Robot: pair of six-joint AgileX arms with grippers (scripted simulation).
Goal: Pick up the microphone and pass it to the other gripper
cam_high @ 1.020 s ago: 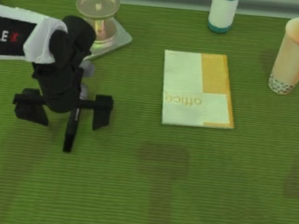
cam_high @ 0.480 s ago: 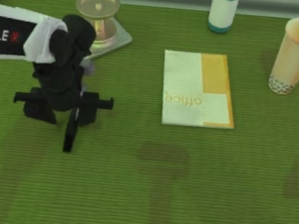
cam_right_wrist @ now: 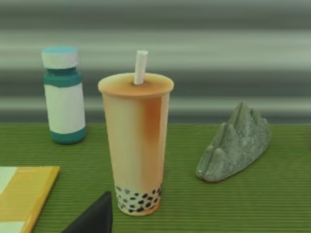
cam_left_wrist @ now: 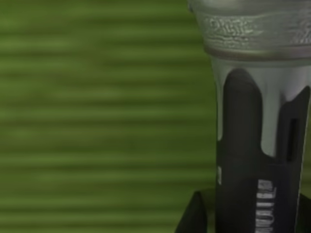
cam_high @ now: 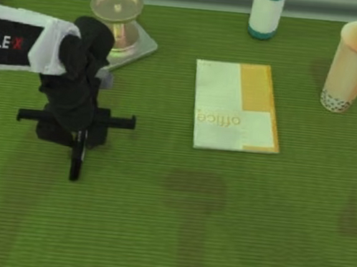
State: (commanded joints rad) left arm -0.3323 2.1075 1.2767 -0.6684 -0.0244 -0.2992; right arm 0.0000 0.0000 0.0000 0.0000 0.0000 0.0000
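Closed around the microphone [cam_high: 76,162] is the left gripper [cam_high: 78,138], set over the left part of the green desk [cam_high: 176,233], toward the far edge. Its fingers are drawn in against the black handle, which sticks out toward the near edge from beneath the wrist. In the left wrist view the grey mesh head [cam_left_wrist: 252,24] and the lettered handle are seen close up. A scale [cam_high: 122,25] stands just beyond the arm near the far edge. A booklet [cam_high: 236,106] lies mid-desk. A bottle [cam_high: 266,13] and a bubble tea cup [cam_high: 353,64] stand toward the far right corner, with a grey rock ornament [cam_right_wrist: 235,145] beside the cup. Of the right gripper only one dark fingertip [cam_right_wrist: 95,218] is seen, so its opening cannot be told.
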